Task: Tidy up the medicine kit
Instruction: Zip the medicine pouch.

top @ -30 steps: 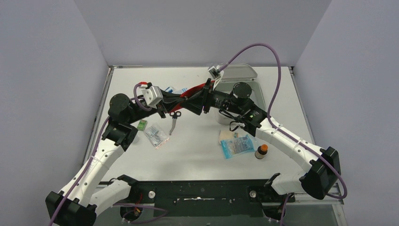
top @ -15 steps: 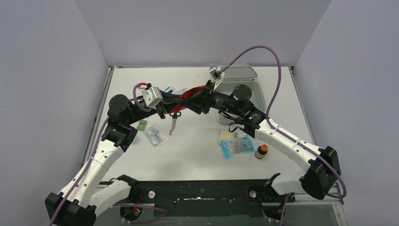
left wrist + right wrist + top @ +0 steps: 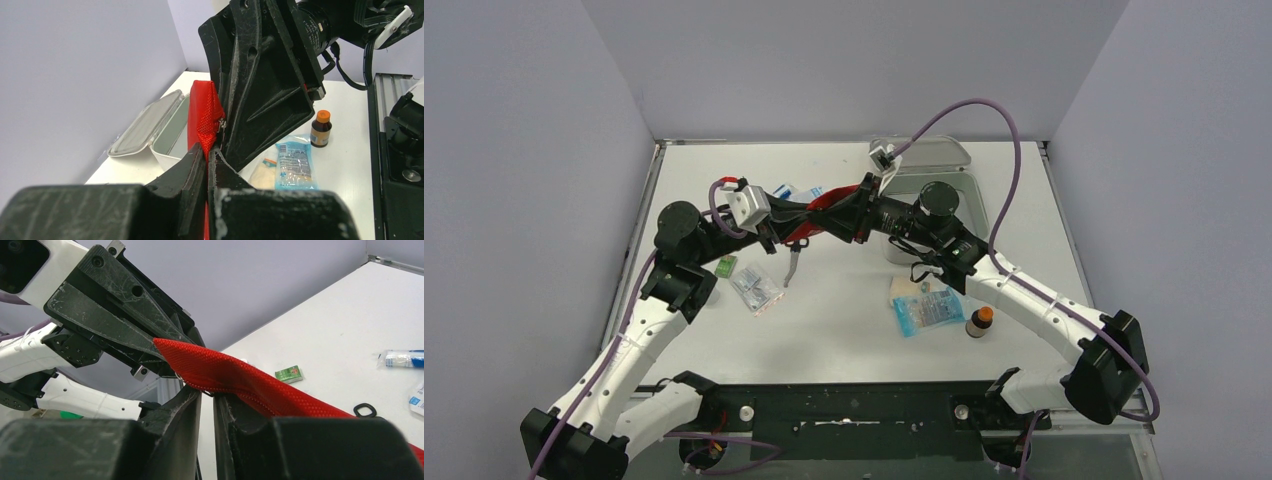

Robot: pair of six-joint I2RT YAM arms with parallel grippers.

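Both grippers hold the red mesh pouch [image 3: 826, 203] up over the table's back middle. My left gripper [image 3: 799, 222] [image 3: 207, 148] is shut on the pouch's [image 3: 202, 110] lower edge. My right gripper [image 3: 819, 226] [image 3: 207, 394] meets it from the right. Its jaws stand almost together, with the pouch's [image 3: 235, 375] small metal zipper pull [image 3: 206, 391] between their tips. The medicine kit [image 3: 972, 195] is a pale grey-white box that stands open at the back right, behind the right arm. The left wrist view shows its raised lid [image 3: 142, 127] and the bare inside of the box.
Scissors [image 3: 792, 262], a small green box [image 3: 725, 264] and a clear packet [image 3: 756, 290] lie at centre left. A blue packet [image 3: 929, 308], a beige packet [image 3: 908, 289] and a brown bottle with an orange cap [image 3: 979, 322] lie at centre right. White-and-blue items [image 3: 788, 190] lie behind the pouch.
My right gripper's jaws have narrowed round the zipper pull, and the arm has eased a little left and down. The left gripper has kept its hold on the pouch.
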